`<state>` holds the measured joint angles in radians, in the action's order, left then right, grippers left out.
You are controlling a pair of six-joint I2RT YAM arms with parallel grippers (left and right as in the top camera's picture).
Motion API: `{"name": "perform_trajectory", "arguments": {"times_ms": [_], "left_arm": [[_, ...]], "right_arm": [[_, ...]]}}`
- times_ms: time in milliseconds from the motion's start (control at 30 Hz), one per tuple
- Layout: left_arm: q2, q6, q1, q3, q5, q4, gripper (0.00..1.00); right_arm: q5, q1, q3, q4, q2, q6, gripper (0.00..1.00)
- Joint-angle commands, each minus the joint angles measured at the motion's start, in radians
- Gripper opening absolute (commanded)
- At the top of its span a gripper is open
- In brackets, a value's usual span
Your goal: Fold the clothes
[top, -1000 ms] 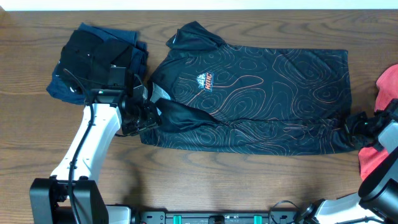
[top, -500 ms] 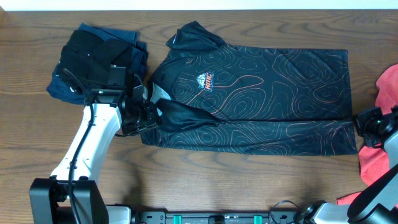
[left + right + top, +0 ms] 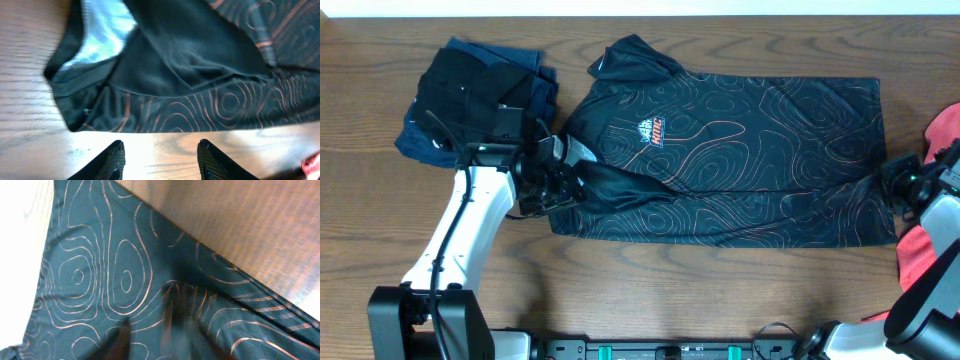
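While the contour-lined black shirt [image 3: 740, 150] lies flat, left gripper [image 3: 162, 155] spread, right gripper [image 3: 895, 187] unclear.

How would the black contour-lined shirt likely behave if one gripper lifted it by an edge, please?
Probably floppy: the black shirt lies flat with soft creases and a folded-over sleeve, so it should sag from one grip. Likely light, since the fabric looks thin. Pushed, it would probably bunch rather than slide whole on the table.
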<state>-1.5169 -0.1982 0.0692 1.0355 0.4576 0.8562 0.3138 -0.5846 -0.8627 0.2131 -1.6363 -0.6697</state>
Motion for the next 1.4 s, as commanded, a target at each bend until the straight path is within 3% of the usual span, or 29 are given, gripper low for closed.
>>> {"name": "perform_trajectory", "arguments": {"times_ms": [0,133,333,833,900,1000,1100,1167,1267,1300,1333,1367], "left_arm": [[0.0,0.101,0.044,0.008,0.056,-0.009,0.49],[-0.002,0.161,0.129,0.008,0.04,-0.075,0.49],[-0.063,0.161,0.218,0.008,-0.109,-0.119,0.49],[-0.294,0.137,0.224,0.008,-0.103,-0.233,0.48],[-0.294,0.123,0.224,0.008,-0.103,-0.251,0.42],[-0.294,0.111,0.224,0.008,-0.103,-0.253,0.24],[-0.294,0.111,0.224,0.008,-0.103,-0.263,0.17],[-0.294,0.111,0.224,0.008,-0.103,-0.271,0.06],[-0.294,0.11,0.224,0.008,-0.103,-0.27,0.06],[-0.294,0.106,0.224,0.008,-0.102,-0.268,0.13],[-0.294,0.098,0.225,0.008,-0.099,-0.266,0.31],[-0.294,0.084,0.225,0.008,-0.1,-0.264,0.4]], "right_arm": [[-0.01,-0.006,-0.001,-0.024,-0.001,0.012,0.45],[0.09,-0.048,-0.002,-0.015,0.042,0.058,0.47],[0.253,-0.069,-0.002,0.063,0.14,0.093,0.47],[0.262,-0.069,-0.002,0.209,0.249,0.163,0.47],[0.262,-0.069,-0.002,0.211,0.249,0.163,0.46],[0.261,-0.069,-0.002,0.211,0.249,0.163,0.46],[0.259,-0.069,-0.002,0.211,0.249,0.163,0.46],[0.259,-0.069,-0.002,0.21,0.249,0.163,0.46],[0.258,-0.069,-0.002,0.21,0.249,0.163,0.46],[0.257,-0.069,-0.002,0.21,0.249,0.163,0.45],[0.256,-0.069,-0.002,0.21,0.249,0.163,0.45],[0.251,-0.069,-0.002,0.21,0.249,0.163,0.45]]}}
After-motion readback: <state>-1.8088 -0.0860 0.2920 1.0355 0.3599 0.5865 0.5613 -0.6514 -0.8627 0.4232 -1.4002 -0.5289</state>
